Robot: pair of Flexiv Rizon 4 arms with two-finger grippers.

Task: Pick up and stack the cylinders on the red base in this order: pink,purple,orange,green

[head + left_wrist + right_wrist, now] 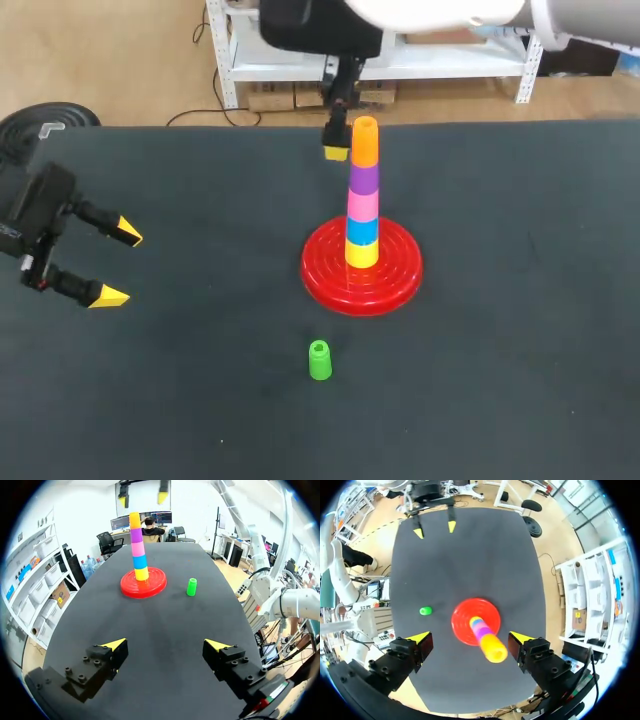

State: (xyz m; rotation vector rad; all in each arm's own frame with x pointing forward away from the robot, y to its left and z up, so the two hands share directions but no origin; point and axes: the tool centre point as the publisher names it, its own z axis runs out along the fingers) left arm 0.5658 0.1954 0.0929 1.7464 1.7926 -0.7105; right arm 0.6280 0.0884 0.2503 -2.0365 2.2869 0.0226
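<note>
In the head view only one yellow tip of the right gripper shows, just beside the orange cylinder. The other tip is hidden behind this cylinder, and the arm is cut off at the far edge. The wrist view shows it better: both fingers stand wide apart, hold nothing, and hang above the stack, whose top is between them and touches neither.

The stack hides the middle of the base. It goes up yellow, blue, pink, purple, orange. From the right wrist the lowest pieces are hard to make out under the upper ones.

The base sits near the middle of the table, somewhat toward the far edge. The green cylinder stands upright alone on the table, apart from the base, on the side of the near edge.

The left gripper is over the left edge, wide open and empty, well apart from everything. There is bare table between it and the base, and also toward the right edge.
</note>
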